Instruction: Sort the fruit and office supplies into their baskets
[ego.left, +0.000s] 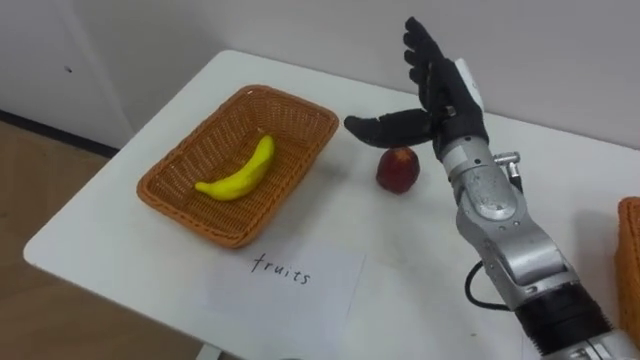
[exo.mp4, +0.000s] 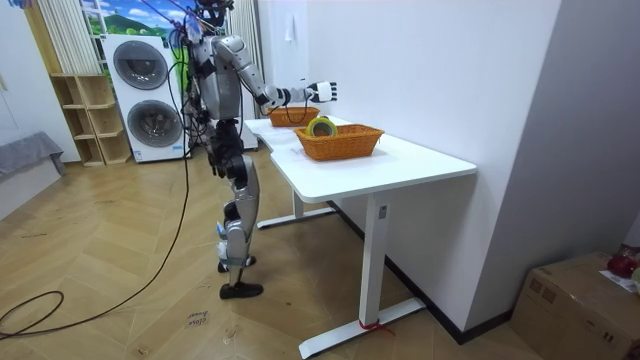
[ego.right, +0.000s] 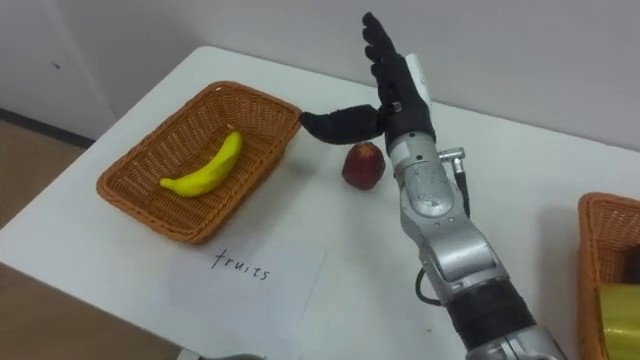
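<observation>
A red apple (ego.left: 397, 170) lies on the white table (ego.left: 420, 260), just right of a wicker basket (ego.left: 165, 195) that holds a yellow banana (ego.left: 240, 175). My right hand (ego.left: 435, 85) is open just above and behind the apple, fingers straight and pointing away, thumb spread out to the left over the table. Nothing is in the hand. A sheet of paper (ego.left: 285, 275) with a handwritten word lies in front of the basket. In the room view I stand at the table's end with this hand (exo.mp4: 322, 92) stretched out over it.
A second wicker basket (ego.right: 600, 250) stands at the right edge with a yellow roll (ego.right: 615, 320) inside. The wall runs close behind the table. In the room view a washing machine (exo.mp4: 145, 100) and shelves stand behind me.
</observation>
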